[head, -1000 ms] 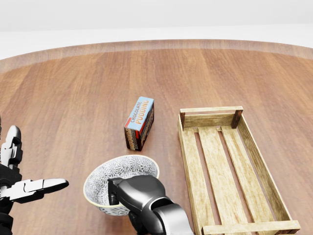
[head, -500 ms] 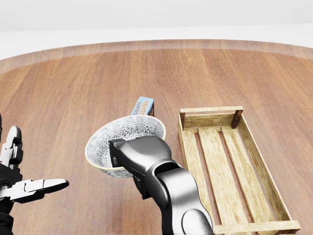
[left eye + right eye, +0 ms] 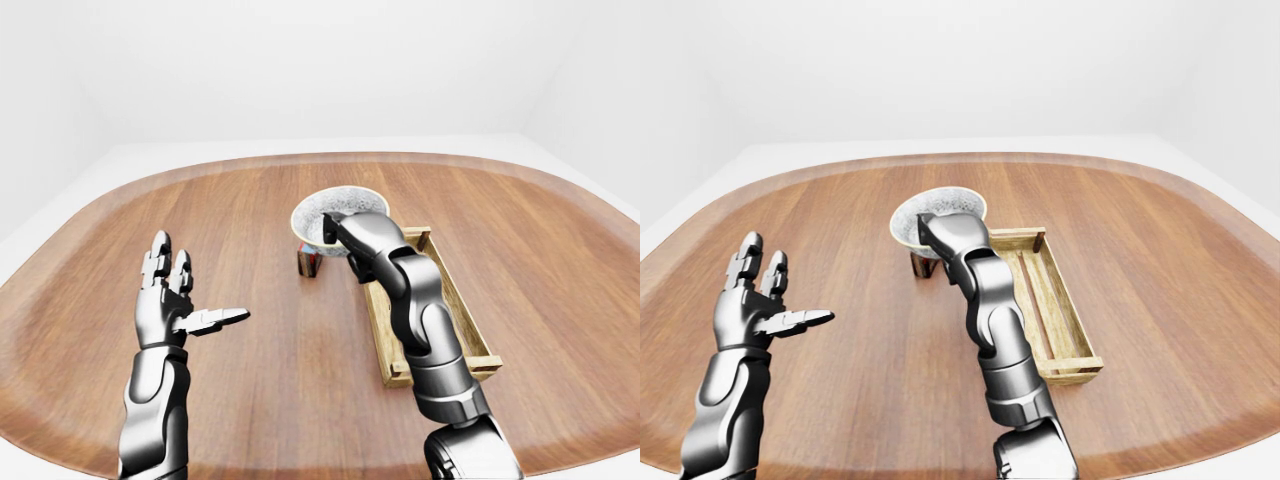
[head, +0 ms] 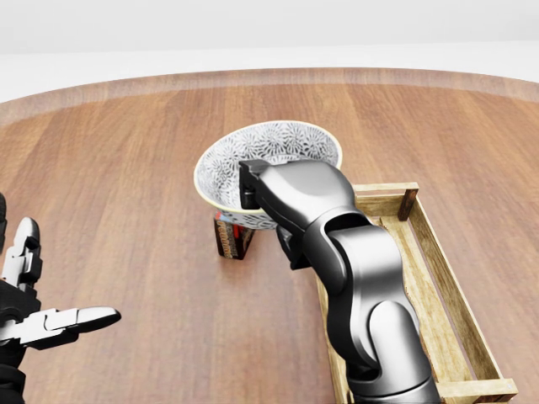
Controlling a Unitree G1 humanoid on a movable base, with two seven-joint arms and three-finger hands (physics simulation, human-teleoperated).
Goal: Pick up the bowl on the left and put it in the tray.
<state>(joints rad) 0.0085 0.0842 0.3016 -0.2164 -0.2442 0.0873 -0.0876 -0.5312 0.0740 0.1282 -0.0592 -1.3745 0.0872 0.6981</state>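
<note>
At the centre of the head view the right hand (image 4: 295, 198), clamped on the rim of the bowl (image 4: 278, 147), holds it raised just left of the tray (image 4: 387, 188); best to carry it rightward level, then lower it gently.

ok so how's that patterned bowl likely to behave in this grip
The bowl looks rigid and glazed, so probably slippery and breakable if dropped. The right hand grips only one side of its rim, so it may tilt.
</note>
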